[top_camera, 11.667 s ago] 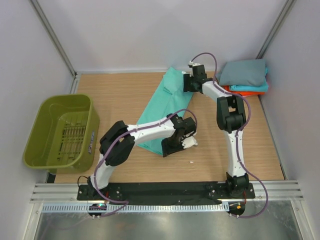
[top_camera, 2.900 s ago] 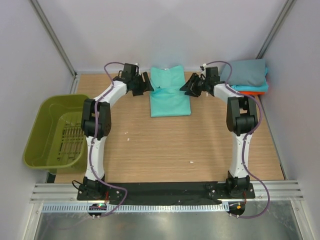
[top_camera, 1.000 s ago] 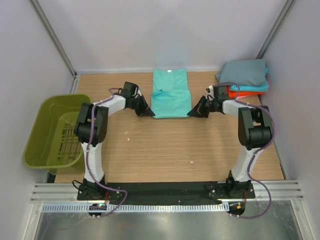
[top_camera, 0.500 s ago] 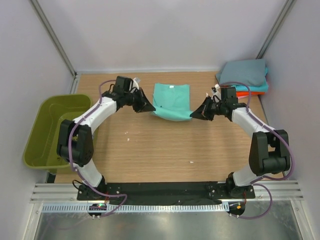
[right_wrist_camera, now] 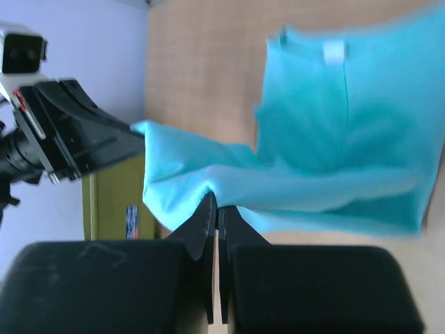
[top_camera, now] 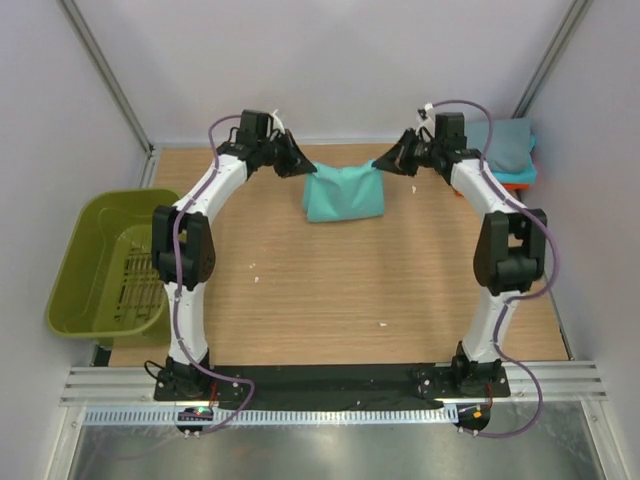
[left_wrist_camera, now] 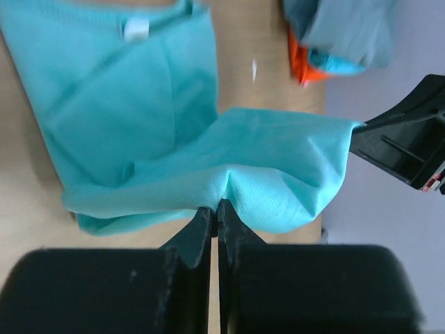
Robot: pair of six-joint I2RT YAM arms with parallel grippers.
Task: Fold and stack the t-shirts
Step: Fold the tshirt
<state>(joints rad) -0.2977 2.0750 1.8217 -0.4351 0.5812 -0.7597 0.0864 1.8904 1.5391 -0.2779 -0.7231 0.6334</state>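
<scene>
And up it goes! A second ago both claws sat low at the near corners of the mint-green soft cloth t-shirt (top_camera: 345,197), which lay flat on the pale wooden table (top_camera: 330,300). Now that near hem is off the wood and has been carried toward the far, collar end.

The left gripper (left_wrist_camera: 214,207) is pressed together on a pinch of hem at the left. The right gripper (right_wrist_camera: 214,200) pinches the hem the same way at the right, and the cloth sags between them. The rest of the shirt lies on the table at far centre, its neckline and label showing beyond the raised flap.

That reads as the crosswise fold nearly made: the hem is lifted over but not yet laid down or let go. After that the shirt has yet to join the pile.

Now the count.
- **T-shirts:** four. One mint-green is in the claws. Three are piled in the far right corner: a slate-grey folded t-shirt (top_camera: 505,140) on top, a bright cyan t-shirt (left_wrist_camera: 338,64) beneath it, and an orange-red t-shirt (left_wrist_camera: 301,59) lowest. The right arm partly hides the pile from above.
- **Olive-green plastic basket (top_camera: 130,197):** one, at the left, well apart from the shirt.
- **Arms:** two, both busy.
</scene>
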